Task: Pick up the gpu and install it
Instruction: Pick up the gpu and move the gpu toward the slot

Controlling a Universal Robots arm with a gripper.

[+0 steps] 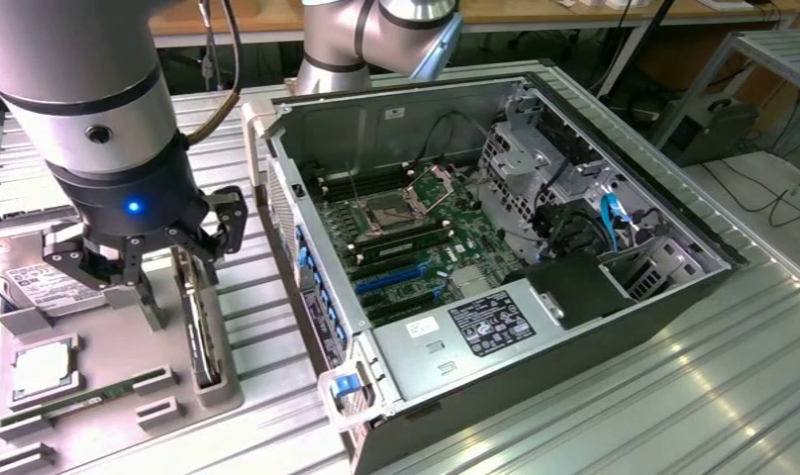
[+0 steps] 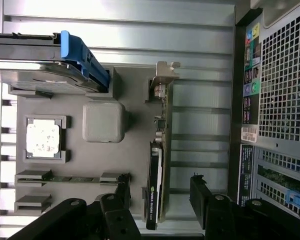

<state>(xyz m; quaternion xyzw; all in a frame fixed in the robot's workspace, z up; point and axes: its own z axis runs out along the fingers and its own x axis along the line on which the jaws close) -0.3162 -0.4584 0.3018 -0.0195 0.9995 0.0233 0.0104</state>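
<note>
A Universal Robots arm hangs its end effector [image 1: 173, 292] over the gpu [image 1: 202, 336], fingers spread wide apart and holding nothing. The card stands on its long edge in a slot of a gray holder tray [image 1: 110, 332], toward eight o'clock in the exterior view. From the wrist view, one finger [image 2: 122, 192] sits on either side of the gpu [image 2: 157, 165], straddling it; the end effector [image 2: 161, 186] appears to be clear of the card, though contact is hard to judge from this angle. The card's silvery bracket [image 2: 165, 75] marks the end farthest from the fingers.

On the same holder tray [image 2: 135, 125] lie a processor chip [image 2: 42, 138], a green memory stick [image 2: 72, 178] and a hard drive [image 2: 40, 60] with a blue rail. The open computer case [image 1: 664, 228] lies at three o'clock of the tray on the ribbed metal tabletop [image 1: 664, 396], its motherboard [image 1: 414, 237] exposed and its expansion slots bare.
</note>
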